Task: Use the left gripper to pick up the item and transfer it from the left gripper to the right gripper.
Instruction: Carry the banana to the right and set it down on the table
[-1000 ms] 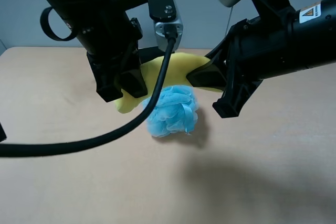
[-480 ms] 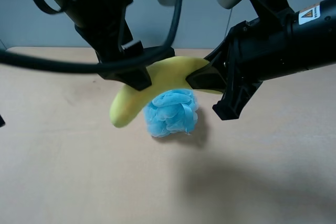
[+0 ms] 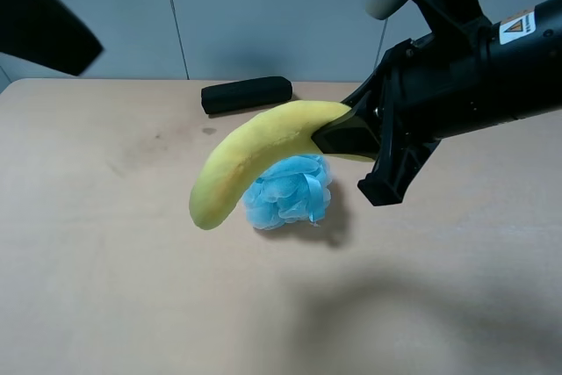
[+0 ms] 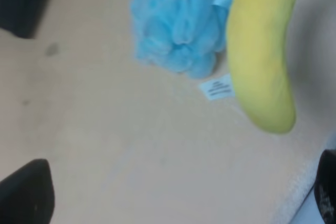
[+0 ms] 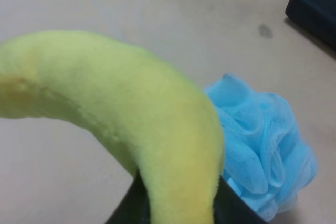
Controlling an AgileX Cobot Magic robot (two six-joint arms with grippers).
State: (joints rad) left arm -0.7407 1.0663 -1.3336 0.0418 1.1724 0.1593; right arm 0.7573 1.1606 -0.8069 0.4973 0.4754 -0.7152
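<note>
Our right claw (image 3: pixel 358 151) is pinched tight on one end of the banana (image 3: pixel 250 151). The banana hangs in the air over the table (image 3: pixel 105 287). Its free end dips down beside the blue puff (image 3: pixel 288 192). Our left claw (image 4: pixel 176 195) is off to the side, well apart from the banana. Its fingers stand wide and hold nothing. A black case (image 3: pixel 247 95) lies at the back of the table, behind the blue puff.
</note>
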